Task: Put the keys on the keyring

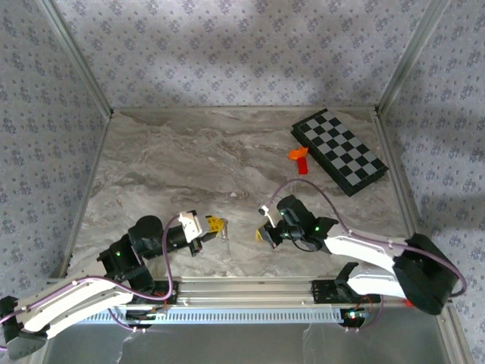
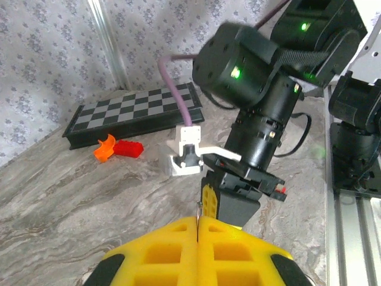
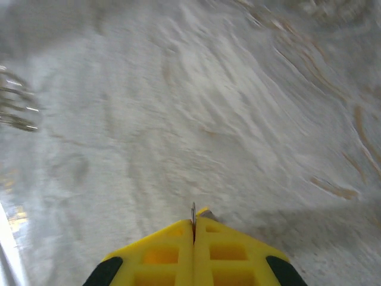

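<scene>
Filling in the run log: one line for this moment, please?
left pincer: shut on keyring | right pincer: shut on key, low over table | key not yet on keyring

We find both arms stretched from the near edge toward the middle, wrists turned inward. The left gripper [image 1: 215,224] has its yellow pads [image 2: 172,247] pressed together; the right gripper [image 1: 262,233] faces it nearby, likewise closed
</scene>
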You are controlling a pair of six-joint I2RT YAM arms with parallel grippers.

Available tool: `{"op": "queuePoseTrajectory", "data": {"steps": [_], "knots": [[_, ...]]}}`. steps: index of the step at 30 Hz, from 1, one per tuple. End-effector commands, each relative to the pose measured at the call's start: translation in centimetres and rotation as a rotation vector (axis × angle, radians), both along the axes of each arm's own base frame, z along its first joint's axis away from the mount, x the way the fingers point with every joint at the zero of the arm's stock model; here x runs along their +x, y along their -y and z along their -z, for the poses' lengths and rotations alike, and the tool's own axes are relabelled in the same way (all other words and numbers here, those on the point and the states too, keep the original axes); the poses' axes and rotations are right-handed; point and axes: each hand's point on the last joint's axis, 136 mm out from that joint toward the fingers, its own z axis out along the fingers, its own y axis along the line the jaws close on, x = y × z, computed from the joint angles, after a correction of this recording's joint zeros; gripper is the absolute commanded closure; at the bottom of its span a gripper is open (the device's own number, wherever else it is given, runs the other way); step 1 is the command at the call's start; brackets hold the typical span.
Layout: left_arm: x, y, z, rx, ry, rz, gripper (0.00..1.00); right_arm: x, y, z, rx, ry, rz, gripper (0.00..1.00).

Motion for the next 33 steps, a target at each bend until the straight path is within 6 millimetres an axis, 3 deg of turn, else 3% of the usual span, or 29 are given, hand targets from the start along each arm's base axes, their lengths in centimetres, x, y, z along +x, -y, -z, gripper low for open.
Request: {"op": "queuePoseTrajectory", "data": {"steps": [1, 6, 10, 18, 33], "knots": [[-1.0, 0.2, -3.1, -0.076, 0.017, 0.056, 1.00, -2.0, -1.3, -4.3, 0.063, 0.077, -0.136, 1.00], [-2.0, 0.3, -4.2, -0.096, 0.011, 0.110, 1.00, -4.6, -2.0, -10.1, 0.107, 0.202, -0.265, 1.00], [-2.8, 0.4, -5.0, -0.102, 0.009, 0.144, 1.00, -6.3, -2.4, -12.8, 0.079, 0.224, -0.352, 1.00], [-4.6, 0.8, -5.7, -0.115, -0.005, 0.246, 1.00, -7.3, -2.5, -16.2, 0.029, 0.237, -0.417, 1.00], [-4.4, 1.6, -5.2, -0.099, -0.017, 0.259, 1.00, -8.5, -3.9, -18.8, 0.066, 0.348, -0.443, 1.00]]}}
